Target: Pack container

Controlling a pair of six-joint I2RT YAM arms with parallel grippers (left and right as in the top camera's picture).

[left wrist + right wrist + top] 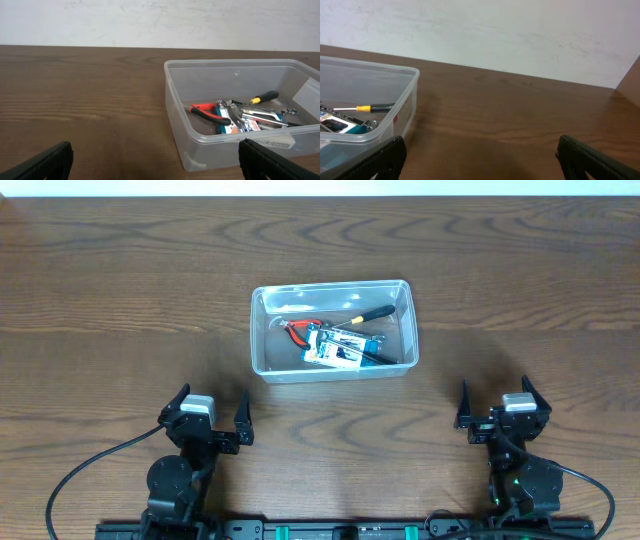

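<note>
At the near edge of the table [120, 300], my left pincer [214, 395] and my right pincer [495, 395] hang well above the surface, each with its fingers spread wide apart and nothing between them. From the left wrist view the two dark fingertips [42, 162] frame bare wood. The right wrist view shows the same, my fingers [592, 160] parted over plain table.

Out past both of them, about midway between my arms and farther from me, stands the container [257, 330], upright, well apart from either pincer. Inside it lie red-handled pliers [298, 328], a screwdriver [365, 315] with a yellow-and-black handle, a small blue-and-white box [335, 355], and some silvery metal tools [270, 112] (a wrench perhaps, though I cannot tell for certain). They overlap one another on the bottom.

I see no loose item on the table in any view, so I judge the packing to be done or very nearly so. No lid is visible, and I cannot say whether one belongs to the job. If nothing more is to go in, what is left for me is little.
</note>
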